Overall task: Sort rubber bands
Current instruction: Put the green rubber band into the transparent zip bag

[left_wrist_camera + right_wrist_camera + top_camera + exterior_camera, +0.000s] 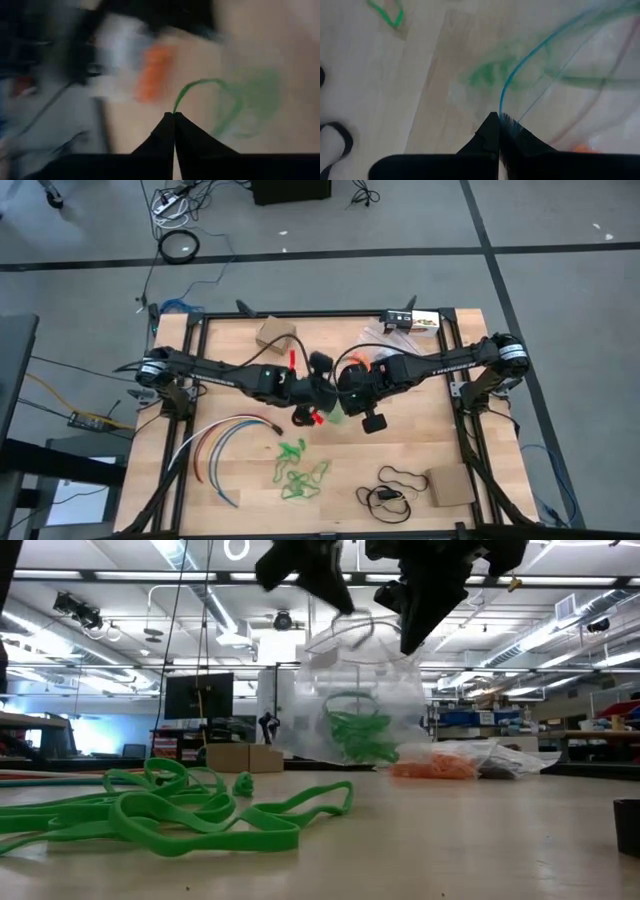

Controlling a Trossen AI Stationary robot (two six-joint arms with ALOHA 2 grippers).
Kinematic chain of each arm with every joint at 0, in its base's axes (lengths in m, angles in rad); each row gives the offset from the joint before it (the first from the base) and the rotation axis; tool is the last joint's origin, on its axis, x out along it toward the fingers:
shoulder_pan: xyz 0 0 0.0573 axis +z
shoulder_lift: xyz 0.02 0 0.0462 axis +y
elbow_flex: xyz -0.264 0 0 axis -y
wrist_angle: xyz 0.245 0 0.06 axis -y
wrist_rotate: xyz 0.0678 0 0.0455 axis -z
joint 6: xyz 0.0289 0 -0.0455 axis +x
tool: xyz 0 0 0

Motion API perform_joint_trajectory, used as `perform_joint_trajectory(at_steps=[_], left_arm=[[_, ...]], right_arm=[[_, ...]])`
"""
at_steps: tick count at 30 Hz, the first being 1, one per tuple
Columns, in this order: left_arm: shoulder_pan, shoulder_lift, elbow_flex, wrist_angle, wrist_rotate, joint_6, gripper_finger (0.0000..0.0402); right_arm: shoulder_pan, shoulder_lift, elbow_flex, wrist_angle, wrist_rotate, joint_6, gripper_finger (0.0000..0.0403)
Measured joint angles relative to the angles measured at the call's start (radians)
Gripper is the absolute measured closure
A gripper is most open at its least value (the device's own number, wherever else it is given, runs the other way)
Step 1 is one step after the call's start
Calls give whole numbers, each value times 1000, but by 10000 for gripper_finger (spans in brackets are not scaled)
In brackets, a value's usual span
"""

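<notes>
A clear plastic bag (350, 690) with green rubber bands (355, 735) inside hangs over the table's middle. My right gripper (500, 116) is shut on it. My left gripper (174, 114) is right beside it, shut on the bag's upper edge (220, 90). In the high view both grippers meet at the table's middle, left (318, 402) and right (340, 398). A loose heap of green bands (300, 470) lies near the front edge. Dark bands (390, 490) lie to its right. Orange bands (435, 768) lie in clear plastic behind the hanging bag. My left gripper pinches the green strip of the bag's upper edge between its fingertips. The strip arcs away from the fingertips in a loop, clear of the table. My right gripper pinches the bag's upper edge by its blue strip (503, 102) between its two fingers, slanting down from above. The bag hangs below the fingers, its lower end (350, 762) down near the table.
A fan of long coloured cables (225, 445) lies at the front left. A cardboard box (450, 485) stands at the front right and another (275, 332) at the back. A second plastic bag with dark contents (500, 765) lies behind on the right.
</notes>
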Motion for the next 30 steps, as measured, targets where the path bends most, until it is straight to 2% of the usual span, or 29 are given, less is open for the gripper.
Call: perform_joint_trajectory(at_steps=[1, 3, 7, 12, 16, 20, 23, 26, 27, 30], left_arm=[[0, 2, -15, -7, 40, 5, 378], [-6, 5, -39, 16, 44, 2, 349], [-17, 2, -49, 35, -8, -38, 271], [-38, 0, 2, 22, -96, -120, 171], [-67, -11, 62, -84, -122, -182, 121], [-114, -33, 92, -208, -86, -283, 114], [-157, -42, 91, -269, 59, -355, 125], [-203, -45, 50, -252, 307, -385, 143], [-220, -43, 27, -224, 357, -389, 149], [-266, -33, -69, -105, 359, -394, 166]], right_arm=[[0, 0, 0, -2, 0, -1, 403], [0, 0, 0, 8, 0, -1, 403], [0, 0, 0, 8, 0, 0, 403], [0, 0, 0, 8, 0, 0, 403], [0, 0, 0, 8, 0, 5, 403], [0, 0, 0, 2, 0, 7, 403], [0, 0, 0, -2, 0, 2, 403], [0, 0, 0, -4, 0, -5, 403], [0, 0, 0, -4, 0, -9, 403], [-1, 0, 0, 1, 1, -20, 403]])
